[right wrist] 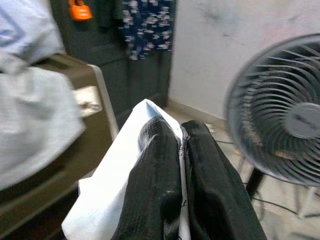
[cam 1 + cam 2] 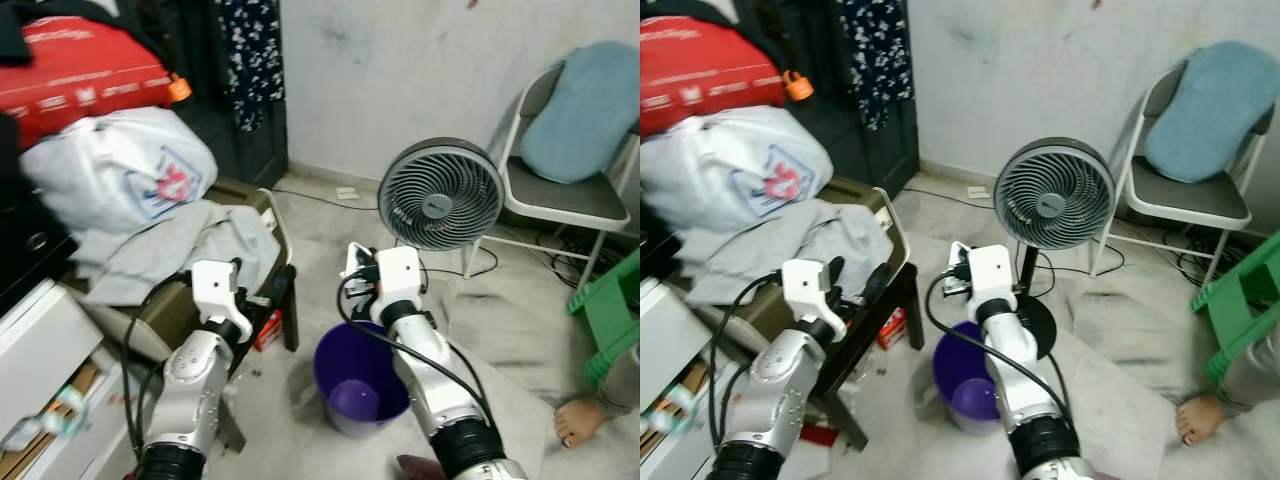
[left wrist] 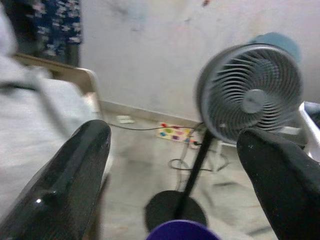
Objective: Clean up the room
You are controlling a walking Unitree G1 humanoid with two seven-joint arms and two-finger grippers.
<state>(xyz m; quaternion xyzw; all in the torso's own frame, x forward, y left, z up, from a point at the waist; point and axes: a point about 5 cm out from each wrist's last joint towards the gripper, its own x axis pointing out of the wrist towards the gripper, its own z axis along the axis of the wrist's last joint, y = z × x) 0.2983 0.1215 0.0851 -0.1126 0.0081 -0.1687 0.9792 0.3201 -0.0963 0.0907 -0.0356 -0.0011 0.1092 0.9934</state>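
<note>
A purple bin [image 2: 360, 385] stands on the floor between my two arms. My right gripper [image 1: 181, 131] is shut on a white sheet of paper [image 1: 115, 180], and it hangs high above the bin. My left gripper [image 3: 175, 145] is open with nothing between its fingers. It is raised beside the edge of a dark low table [image 2: 282, 300], left of the bin. A crumpled grey cloth [image 2: 180, 245] lies on that table.
A grey standing fan [image 2: 441, 193] is just behind the bin, with cables and a power strip [image 3: 175, 134] beyond. A folding chair [image 2: 560, 190], a green stool [image 2: 612, 310] and a person's bare foot [image 2: 580, 418] are right. A white bag [image 2: 125, 170], a red bag [image 2: 80, 70] and white drawers [image 2: 40, 350] crowd the left.
</note>
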